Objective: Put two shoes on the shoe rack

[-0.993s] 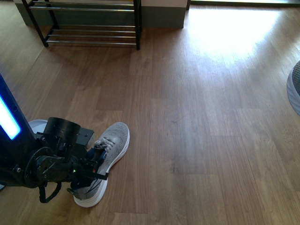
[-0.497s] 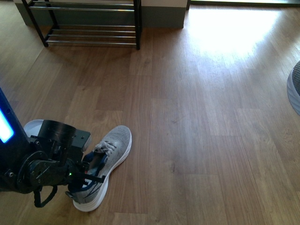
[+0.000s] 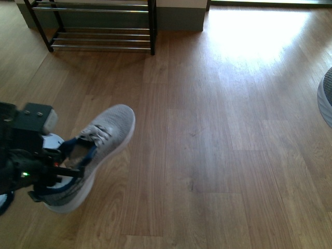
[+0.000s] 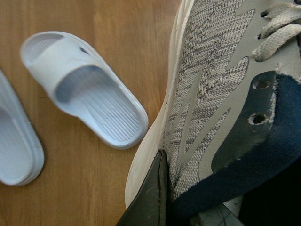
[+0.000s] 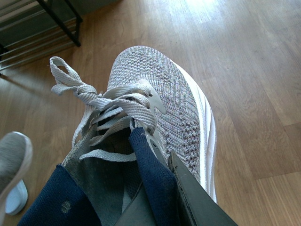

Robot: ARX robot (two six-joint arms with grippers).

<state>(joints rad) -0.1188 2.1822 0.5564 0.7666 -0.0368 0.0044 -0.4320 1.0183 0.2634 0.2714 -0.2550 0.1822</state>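
Grey sneaker (image 3: 106,132): left pincer (image 3: 65,167) clamps its collar.
Other sneaker (image 5: 164,99): right pincer (image 5: 164,203) grips likewise.
Advice: carry both level to shoe rack (image 3: 104,37).

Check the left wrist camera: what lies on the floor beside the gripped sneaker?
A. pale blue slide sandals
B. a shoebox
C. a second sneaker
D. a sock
A: two pale blue slide sandals rest on the wood floor next to the grey sneaker.

Tilted grey sneaker (image 3: 107,130), far from rack (image 3: 152,31)
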